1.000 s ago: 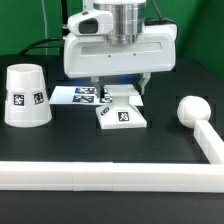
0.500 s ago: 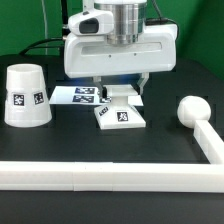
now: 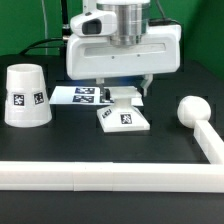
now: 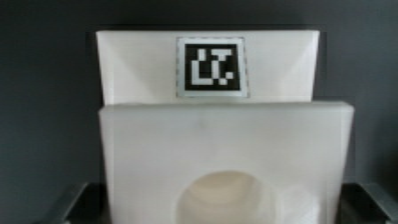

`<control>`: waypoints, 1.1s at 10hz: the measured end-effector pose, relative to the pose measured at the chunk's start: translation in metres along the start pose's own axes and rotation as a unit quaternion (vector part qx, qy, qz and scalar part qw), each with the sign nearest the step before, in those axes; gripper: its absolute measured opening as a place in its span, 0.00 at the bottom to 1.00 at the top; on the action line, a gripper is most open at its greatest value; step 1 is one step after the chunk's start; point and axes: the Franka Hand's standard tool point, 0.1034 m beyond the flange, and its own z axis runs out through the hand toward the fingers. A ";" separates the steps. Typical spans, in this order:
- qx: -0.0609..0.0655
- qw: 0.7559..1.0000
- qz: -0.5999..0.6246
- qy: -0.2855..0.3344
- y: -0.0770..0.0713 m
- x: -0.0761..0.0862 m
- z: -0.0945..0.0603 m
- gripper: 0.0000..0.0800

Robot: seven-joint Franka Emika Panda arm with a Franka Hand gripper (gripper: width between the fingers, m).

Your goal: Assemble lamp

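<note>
Currently I am seeing the gripper (image 3: 122,88) hanging low over the rear edge of the lamp base (image 3: 124,118). Its jaws are standing wide apart, one finger at each side of the base's raised back part. It is most likely gripping the base.

In the wrist view the base (image 4: 210,120) is filling the picture, showing a round socket in its near part and a square tag (image 4: 210,66) on its far part. That tag is showing a blocky black-and-white pattern, not readable words. The tags on the shade and the marker board are too small to make out.

Against half a second ago, the gripper body is sitting slightly further toward the exterior view's right, and the base is looking nudged the same way.

The shade (image 3: 25,95) is standing mouth down, well apart from the base toward the exterior view's left. The marker board (image 3: 82,95) is lying just beside the base on that same side. The bulb (image 3: 190,108) is resting off to the base's other side, against the rail (image 3: 100,176).
</note>
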 end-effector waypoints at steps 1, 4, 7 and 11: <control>0.000 1.000 -0.003 0.005 -0.004 0.012 0.000 0.67; 0.003 1.000 -0.002 0.028 -0.014 0.054 0.000 0.67; 0.010 0.998 0.026 0.059 -0.026 0.106 0.000 0.67; 0.023 0.990 0.096 0.096 -0.030 0.151 -0.001 0.67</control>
